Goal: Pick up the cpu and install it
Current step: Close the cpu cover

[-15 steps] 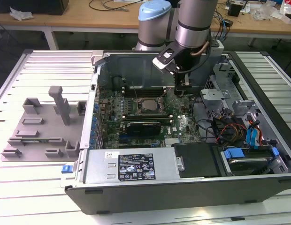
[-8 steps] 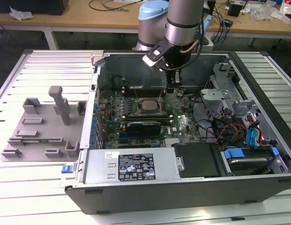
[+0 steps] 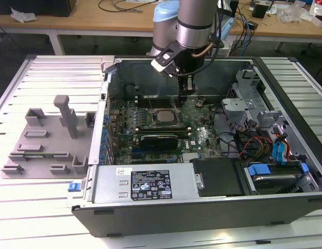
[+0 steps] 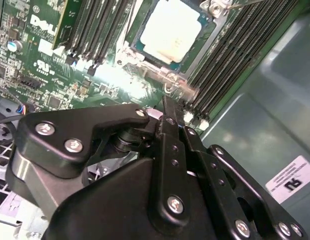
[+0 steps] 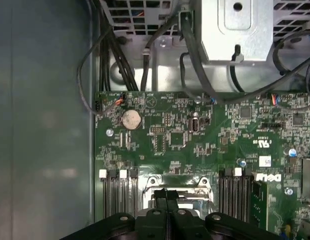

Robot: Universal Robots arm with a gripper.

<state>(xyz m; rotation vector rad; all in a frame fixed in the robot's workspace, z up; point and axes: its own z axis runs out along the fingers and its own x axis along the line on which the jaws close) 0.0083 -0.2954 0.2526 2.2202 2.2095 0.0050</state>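
Closest to the exterior camera stood the dark near wall of the computer case, which lay open on its side on a slatted table. Just behind that wall sat a silver power supply, and toward the exterior view's right a drive with blue tabs. On the exterior view's left, outside the case, a gray tray rested on the slats.

Inside the case the green motherboard lay flat. The cpu sat within the dark socket frame near the middle of the board. In the second wrist view its silvery-white top faced up, with black memory slots running just beside the socket.

The arm reached down from the far side into the case. Its gripper hung low over the board, just far of the chip and a little toward the exterior view's right, apart from it. Both wrist views showed the two black fingers pressed together with only a thin seam between them, and nothing was held there. The tips did not touch the board. In the first wrist view a round coin cell sat on the board beyond the fingers.
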